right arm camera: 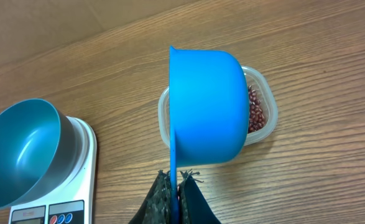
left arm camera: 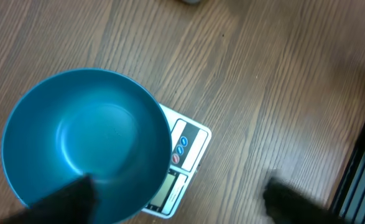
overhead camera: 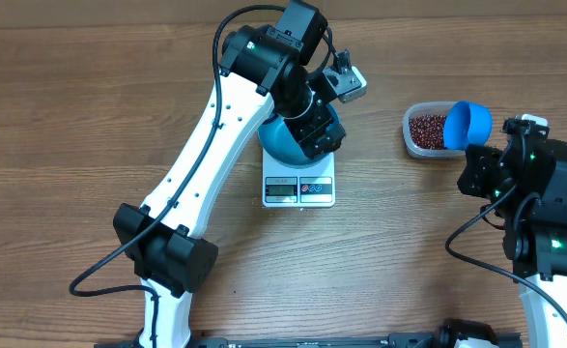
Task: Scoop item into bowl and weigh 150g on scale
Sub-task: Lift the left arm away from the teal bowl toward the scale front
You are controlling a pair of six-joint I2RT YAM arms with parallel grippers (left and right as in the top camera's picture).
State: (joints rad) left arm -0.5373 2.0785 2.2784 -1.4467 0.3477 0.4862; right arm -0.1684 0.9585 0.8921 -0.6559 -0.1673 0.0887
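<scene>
Two things we see: the left end effector (overhead camera: 317, 130) is wide open above the bowl (left arm camera: 89, 143) on the scale (left arm camera: 188, 144). The right end effector (right arm camera: 176, 190) pinches the scoop (right arm camera: 207, 106) over the beans (right arm camera: 257, 112).

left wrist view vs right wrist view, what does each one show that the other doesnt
Only left wrist: the whole empty inside of the bowl, seen from above. Only right wrist: the blue scoop, its handle pinched in the right gripper, turned on its side in front of the clear tub of beans. Both: the bowl sitting on the scale, on the wooden table.
</scene>
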